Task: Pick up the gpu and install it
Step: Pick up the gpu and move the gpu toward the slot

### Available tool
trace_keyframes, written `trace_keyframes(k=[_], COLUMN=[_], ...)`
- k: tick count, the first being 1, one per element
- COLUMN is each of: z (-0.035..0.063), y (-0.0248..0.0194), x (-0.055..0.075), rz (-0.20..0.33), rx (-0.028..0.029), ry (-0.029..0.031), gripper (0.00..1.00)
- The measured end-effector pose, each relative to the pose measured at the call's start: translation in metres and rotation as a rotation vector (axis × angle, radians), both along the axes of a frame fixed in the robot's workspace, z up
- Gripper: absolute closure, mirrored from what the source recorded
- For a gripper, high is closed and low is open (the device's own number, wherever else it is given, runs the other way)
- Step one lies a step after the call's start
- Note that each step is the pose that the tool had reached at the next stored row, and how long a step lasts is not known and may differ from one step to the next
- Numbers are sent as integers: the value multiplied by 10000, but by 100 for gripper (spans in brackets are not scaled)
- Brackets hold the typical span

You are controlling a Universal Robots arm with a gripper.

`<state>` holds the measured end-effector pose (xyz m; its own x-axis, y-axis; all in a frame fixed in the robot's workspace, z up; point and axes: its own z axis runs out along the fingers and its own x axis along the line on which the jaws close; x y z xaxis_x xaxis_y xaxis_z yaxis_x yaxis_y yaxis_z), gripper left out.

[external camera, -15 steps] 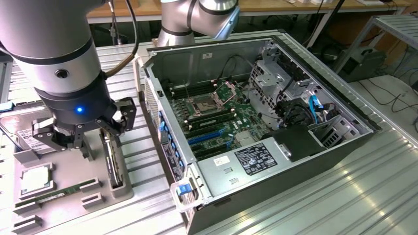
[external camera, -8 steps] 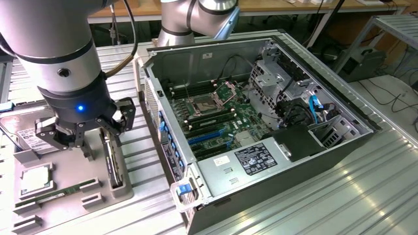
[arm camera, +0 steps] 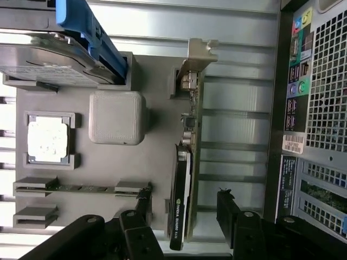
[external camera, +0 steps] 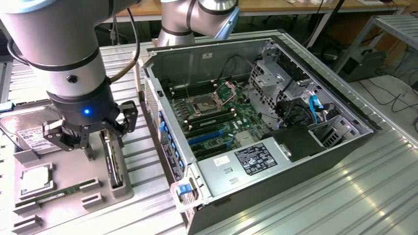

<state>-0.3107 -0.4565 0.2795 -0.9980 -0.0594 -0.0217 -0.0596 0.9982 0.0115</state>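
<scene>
The gpu [external camera: 115,165], a thin green circuit card with a pale metal bracket, stands on edge in a grey moulded tray [external camera: 70,195] at the exterior view's lower left, leaving both faces free to pinch. The black gripper [external camera: 91,139] hangs over it, fingers [arm camera: 225,208] spread astride.

Beneath the matt black claw [arm camera: 184,201], the graphics card [arm camera: 180,181] has a pale metal bracket [arm camera: 199,54]; the tray [arm camera: 157,97] is matt grey plastic, the bench [arm camera: 233,92] ribbed metal.
</scene>
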Motion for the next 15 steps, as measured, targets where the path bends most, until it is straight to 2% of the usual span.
trace_keyframes(k=[6, 10, 15], z=[-116, -189, -303], y=[4, 71, 77], x=[9, 9, 6], rz=[0, 0, -136], rx=[-5, -7, -8], ry=[-1, -2, -1], gripper=[40, 40, 40])
